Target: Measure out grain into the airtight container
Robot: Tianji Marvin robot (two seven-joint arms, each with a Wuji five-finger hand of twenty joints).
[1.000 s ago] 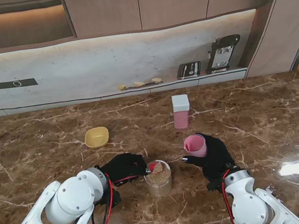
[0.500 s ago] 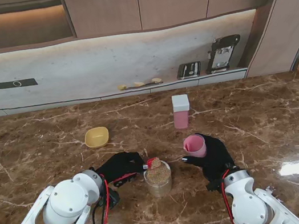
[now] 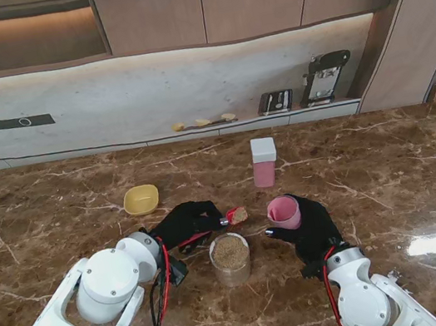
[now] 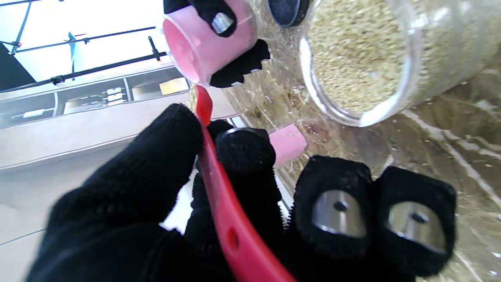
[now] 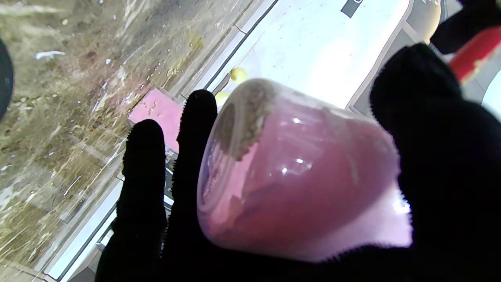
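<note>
My left hand (image 3: pixel 184 222) (image 4: pixel 156 203) is shut on the handle of a red scoop (image 3: pixel 235 213) (image 4: pixel 223 211). The scoop is heaped with grain and hangs just beyond a clear jar of grain (image 3: pixel 230 260) (image 4: pixel 360 58), between that jar and a pink cup. My right hand (image 3: pixel 312 229) (image 5: pixel 442 156) is shut on this translucent pink cup (image 3: pixel 284 213) (image 4: pixel 195 47) (image 5: pixel 297 172), which is tilted with its mouth toward the scoop. A little grain lies inside the cup. The scoop's bowl is a short way from the cup's rim.
A pink container with a white lid (image 3: pixel 264 163) (image 4: pixel 287 143) (image 5: pixel 156 111) stands farther from me, behind the cup. A yellow bowl (image 3: pixel 141 199) sits at the far left. A dark round object (image 4: pixel 285 9) lies by the jar. Appliances line the back counter.
My left hand has lifted the loaded scoop out of the clear jar and carried it right and away from me, toward the pink cup. The right hand and cup have stayed put.
</note>
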